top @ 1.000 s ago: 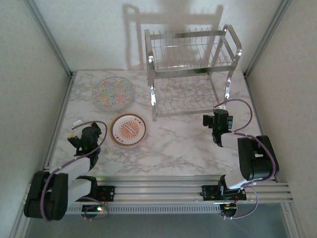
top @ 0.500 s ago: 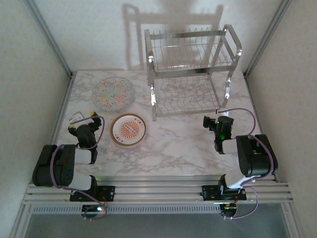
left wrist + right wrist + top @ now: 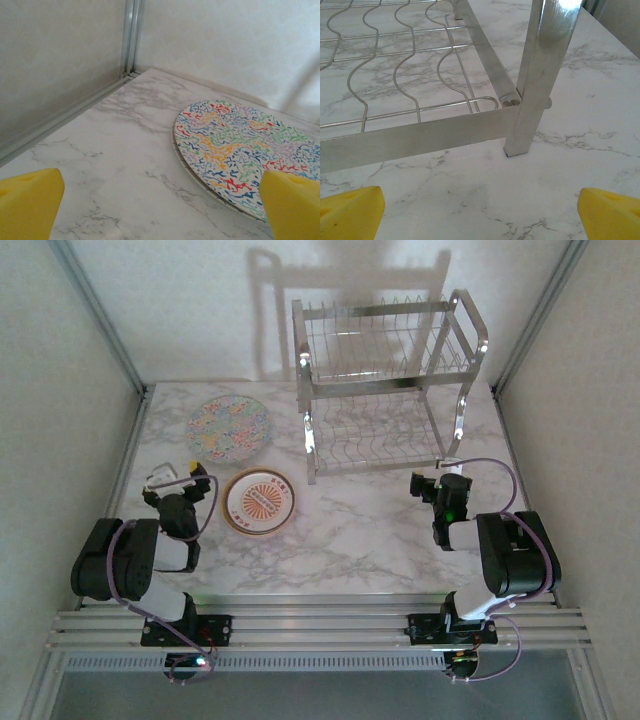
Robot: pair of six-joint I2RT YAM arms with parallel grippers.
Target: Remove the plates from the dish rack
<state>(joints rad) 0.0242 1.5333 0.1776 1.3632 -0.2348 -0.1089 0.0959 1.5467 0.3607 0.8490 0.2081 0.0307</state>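
Apparently at the close of the job, the chrome dish rack [image 3: 385, 390] stands at the far right of the marble table [image 3: 370, 530] with both wire tiers bare, while the floral plate [image 3: 229, 428] lies flat, face up, near the far left corner and the orange sunburst plate [image 3: 259, 502] sits just nearer, beside the rack's front left leg. The left gripper [image 3: 178, 480] is raised near the left edge, its jaws released and spread with nothing between them. The right gripper [image 3: 440, 485], equally wide and empty, faces the rack's front right post.

The rack's long axis runs left to right, parallel to the far edge, with its slots opening upward. The plates are round and have no long axis.

Judging by the bare shelves, what remains is a tidy finish. That means checking both tiers for any missed plate (none is visible) and keeping the right fingers off the post and the left ones off the floral rim.
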